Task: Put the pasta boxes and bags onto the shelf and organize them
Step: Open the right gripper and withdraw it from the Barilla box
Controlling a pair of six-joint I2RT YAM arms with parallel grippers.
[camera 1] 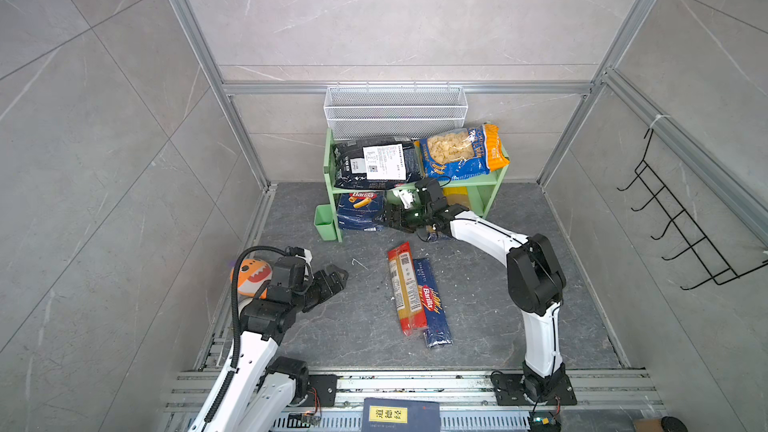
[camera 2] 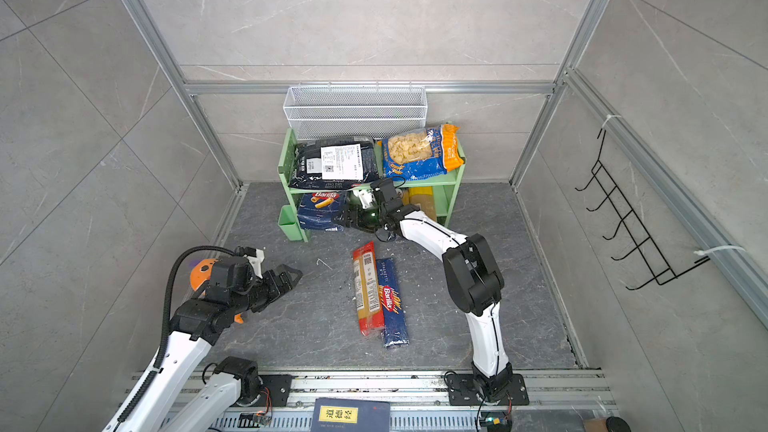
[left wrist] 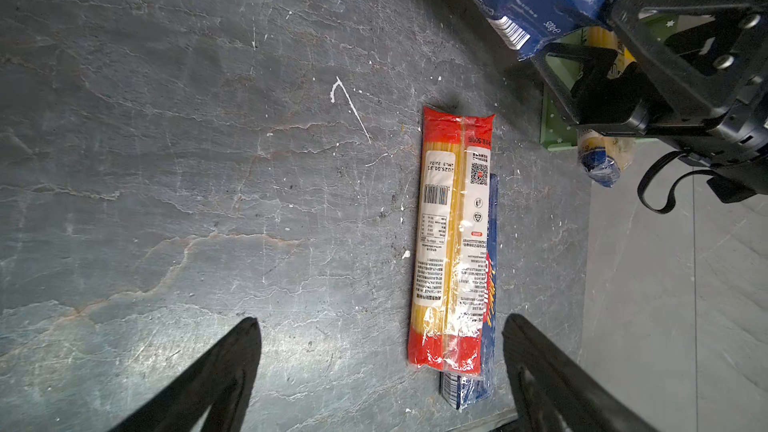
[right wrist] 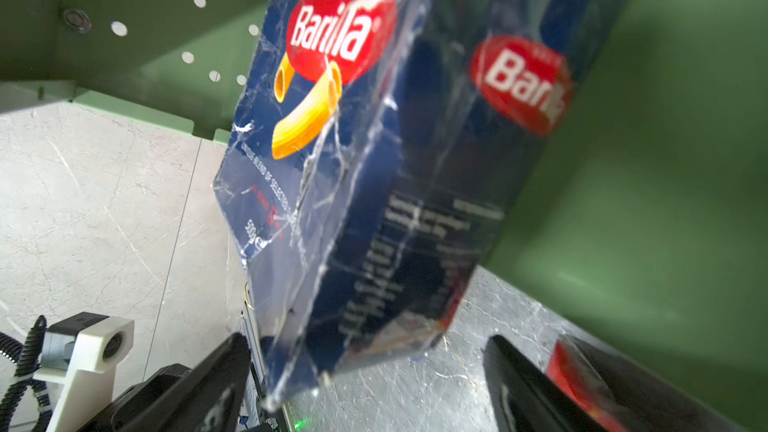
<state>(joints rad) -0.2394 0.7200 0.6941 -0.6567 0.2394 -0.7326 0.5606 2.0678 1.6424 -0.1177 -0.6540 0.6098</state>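
surface: dark slate mat point(camera 1: 353, 338) | walls point(camera 1: 395, 14): grey tile | shelf point(camera 1: 473, 182): rear edge

The light green shelf point(camera 1: 328, 164) holds the black white-labelled bag point(camera 1: 376, 164) and the blue-orange shell pasta bag point(camera 1: 457, 151) flat side by side on top; below, at left, I see the wide Barilla rigatoni box point(camera 1: 359, 211) tilted, and the yellow at right may be spaghetti packs point(camera 1: 457, 198). Out front a red-yellow spaghetti pack point(camera 1: 405, 288) lies flat, overlapping the long narrow Barilla box point(camera 1: 434, 313).
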